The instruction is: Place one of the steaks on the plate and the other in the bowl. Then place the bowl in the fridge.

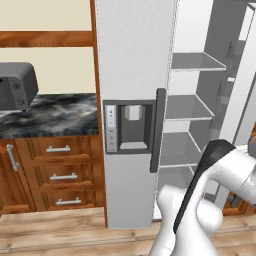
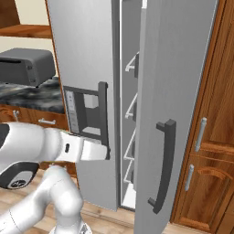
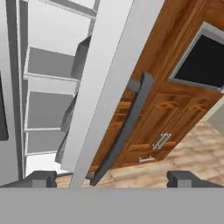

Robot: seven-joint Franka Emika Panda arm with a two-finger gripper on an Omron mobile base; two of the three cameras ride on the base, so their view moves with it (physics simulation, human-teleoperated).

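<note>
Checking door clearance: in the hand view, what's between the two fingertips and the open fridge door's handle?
Nothing. In the hand view the fingertips stand apart below the door handle, with bare air and wooden floor behind.

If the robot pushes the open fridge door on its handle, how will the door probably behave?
The open fridge door is a tall rigid slab, so it would likely swing without flexing. Its dark handle looks smooth, perhaps slippery. The end effector is open, its fingertips apart.

silver-grey fridge, dark grey handle, black-marbled counter, reddish-brown wood cabinets
</note>
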